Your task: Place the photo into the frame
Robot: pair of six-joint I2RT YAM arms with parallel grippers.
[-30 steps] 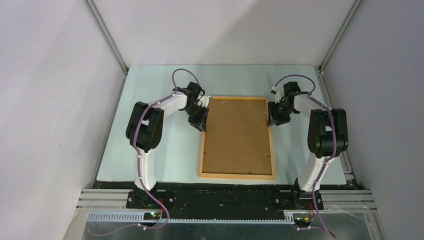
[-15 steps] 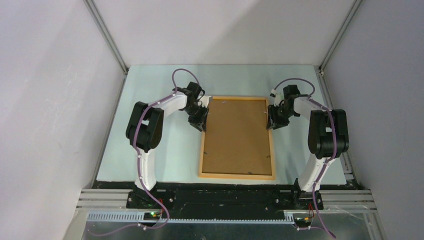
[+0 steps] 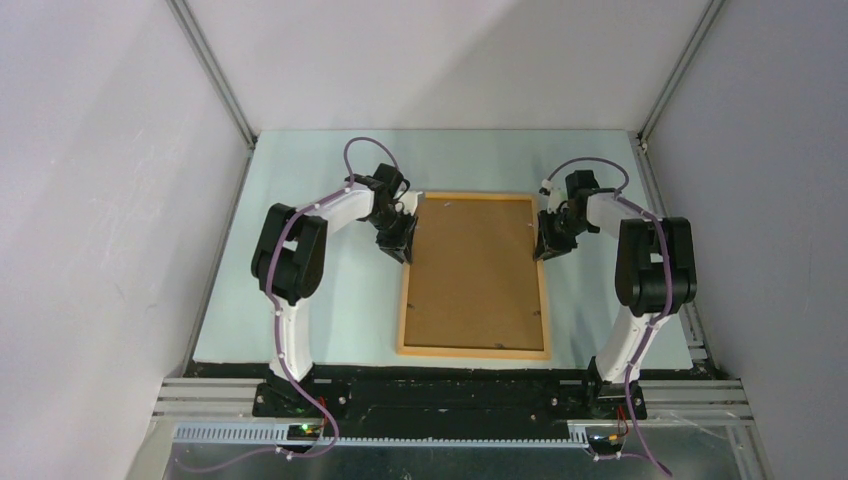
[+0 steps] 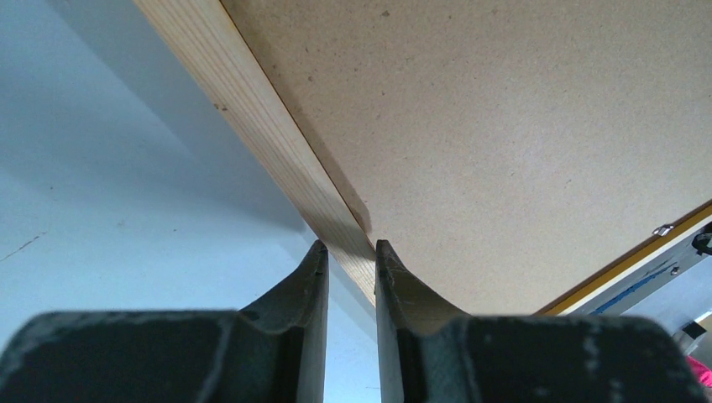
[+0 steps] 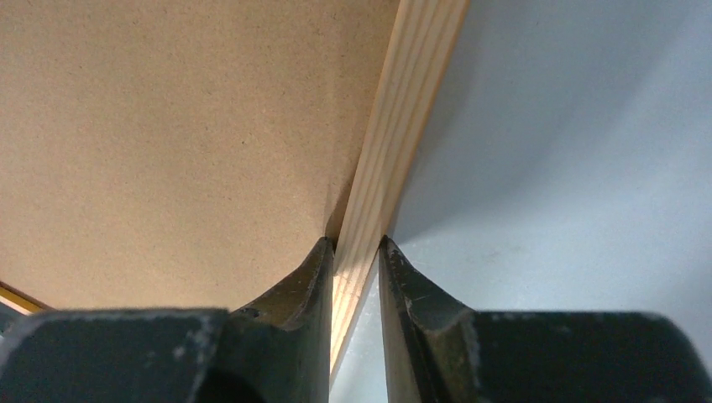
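**A:** Where are your grippers now?

**B:** Your left gripper [image 4: 351, 248] is clamped on the left rail of the frame [image 3: 473, 352], and your right gripper [image 5: 357, 242] on the right rail. The frame lies in the centre, with the backing board [image 3: 475, 270] facing up. I cannot see the photo.

**A:** What is the risk?

**B:** I think an uneven lift could twist the thin rails or make them slip. The wrist views show each pinch. Only the top view shows the whole frame.
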